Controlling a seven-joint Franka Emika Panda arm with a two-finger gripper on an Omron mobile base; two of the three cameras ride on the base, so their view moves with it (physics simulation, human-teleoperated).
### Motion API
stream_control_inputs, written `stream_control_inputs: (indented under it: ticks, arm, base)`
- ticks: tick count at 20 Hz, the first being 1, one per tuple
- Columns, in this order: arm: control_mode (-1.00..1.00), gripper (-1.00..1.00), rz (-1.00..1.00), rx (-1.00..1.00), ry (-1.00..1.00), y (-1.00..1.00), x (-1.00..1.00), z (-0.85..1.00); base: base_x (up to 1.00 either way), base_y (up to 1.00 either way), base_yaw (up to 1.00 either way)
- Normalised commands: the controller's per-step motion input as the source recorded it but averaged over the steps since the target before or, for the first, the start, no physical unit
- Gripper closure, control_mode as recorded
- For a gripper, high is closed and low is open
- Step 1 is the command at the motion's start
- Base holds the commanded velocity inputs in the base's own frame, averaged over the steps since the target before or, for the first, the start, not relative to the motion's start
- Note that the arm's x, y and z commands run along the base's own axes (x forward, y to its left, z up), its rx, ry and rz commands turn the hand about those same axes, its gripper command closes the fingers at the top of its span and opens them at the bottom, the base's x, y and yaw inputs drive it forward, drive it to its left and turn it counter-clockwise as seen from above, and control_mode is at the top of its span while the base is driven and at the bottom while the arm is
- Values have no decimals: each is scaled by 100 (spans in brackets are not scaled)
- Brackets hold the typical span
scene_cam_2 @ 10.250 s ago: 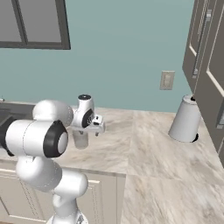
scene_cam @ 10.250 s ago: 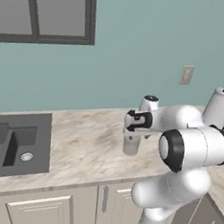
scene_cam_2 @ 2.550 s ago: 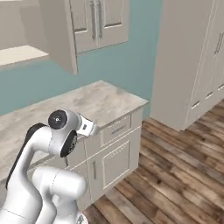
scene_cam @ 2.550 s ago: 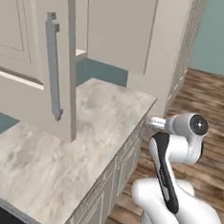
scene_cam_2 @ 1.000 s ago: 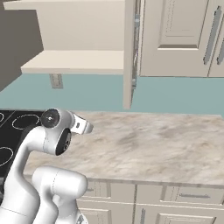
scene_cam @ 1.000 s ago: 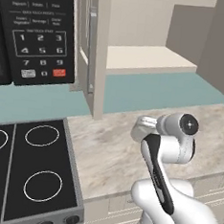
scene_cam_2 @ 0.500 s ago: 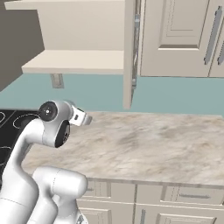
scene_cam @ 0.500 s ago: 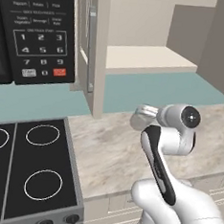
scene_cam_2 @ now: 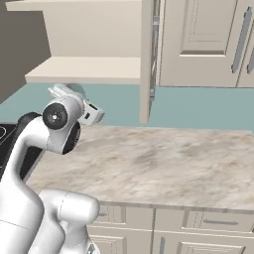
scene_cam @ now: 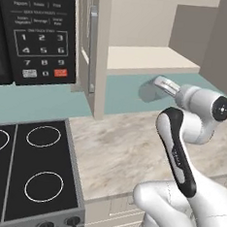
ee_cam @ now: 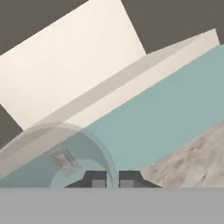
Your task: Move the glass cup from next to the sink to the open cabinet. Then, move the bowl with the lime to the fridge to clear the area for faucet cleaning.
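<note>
My gripper (ee_cam: 108, 180) is shut on the rim of the clear glass cup (ee_cam: 57, 153), whose wall stands between the two dark fingertips. In the left base view the glass cup (scene_cam: 161, 84) is held tilted in the air just below the front edge of the open cabinet (scene_cam: 149, 60) shelf, above the counter's back. From the right, the cup (scene_cam_2: 60, 91) sits ahead of the white hand under the same cabinet (scene_cam_2: 84, 69) shelf. The cabinet's cream shelf (ee_cam: 78, 70) appears bare. The sink, bowl, lime, fridge and faucet are out of view.
A black microwave (scene_cam: 35, 30) hangs left of the cabinet, over a black cooktop (scene_cam: 22, 175). The cabinet's open door (scene_cam: 94, 50) sticks out edge-on between them; from the right the door (scene_cam_2: 148, 59) stands before closed cabinets (scene_cam_2: 208, 44). A marble counter (scene_cam_2: 163, 163) stretches below.
The hand has lifted the glass cup higher and closer to the cabinet shelf over the last second. Before that the base drove from the sink to here.
</note>
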Motion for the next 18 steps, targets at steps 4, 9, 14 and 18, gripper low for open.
stream_control_inputs:
  ticks: [4, 9, 14, 18]
  arm:
    - [-100, 100, 0, 13, -15, 0, 0, 100]
    - [-100, 100, 0, 2, 1, 0, 1, 100]
    - [-100, 100, 0, -8, 24, 3, 7, 43]
    - [-100, 100, 4, -15, 2, 27, 4, -9]
  base:
    - [0, 0, 0]
    - [0, 0, 0]
    - [0, 0, 0]
    - [0, 0, 0]
